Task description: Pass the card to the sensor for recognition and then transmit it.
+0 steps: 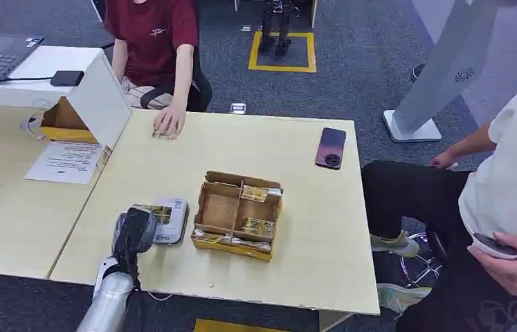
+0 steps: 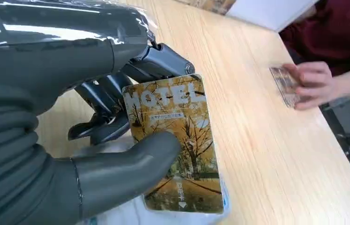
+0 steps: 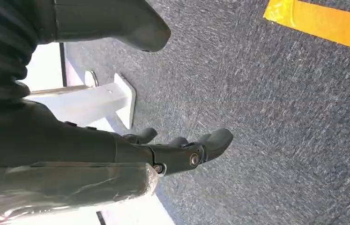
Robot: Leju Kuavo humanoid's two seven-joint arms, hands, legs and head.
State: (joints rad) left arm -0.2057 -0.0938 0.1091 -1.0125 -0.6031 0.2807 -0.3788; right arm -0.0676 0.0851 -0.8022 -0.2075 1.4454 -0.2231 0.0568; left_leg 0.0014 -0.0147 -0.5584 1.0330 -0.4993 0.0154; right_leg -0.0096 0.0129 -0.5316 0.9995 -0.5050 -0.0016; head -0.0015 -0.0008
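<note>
My left hand point(image 1: 133, 232) hovers at the near left of the wooden table point(image 1: 297, 187), pinching a hotel card point(image 2: 177, 140) with an autumn-tree print between thumb and fingers. The card lies flat over the white card sensor point(image 1: 173, 221), whether touching it I cannot tell. Right of the sensor stands a cardboard box point(image 1: 237, 214) with compartments holding more such cards. My right hand point(image 3: 173, 152) hangs beside the body above the grey carpet, fingers apart, holding nothing.
A person in red sits across the table, a hand point(image 1: 169, 122) resting on another card point(image 2: 285, 84). A dark phone point(image 1: 330, 147) lies at the far right. A second person point(image 1: 504, 200) sits close on the right. A white box and papers stand at the left.
</note>
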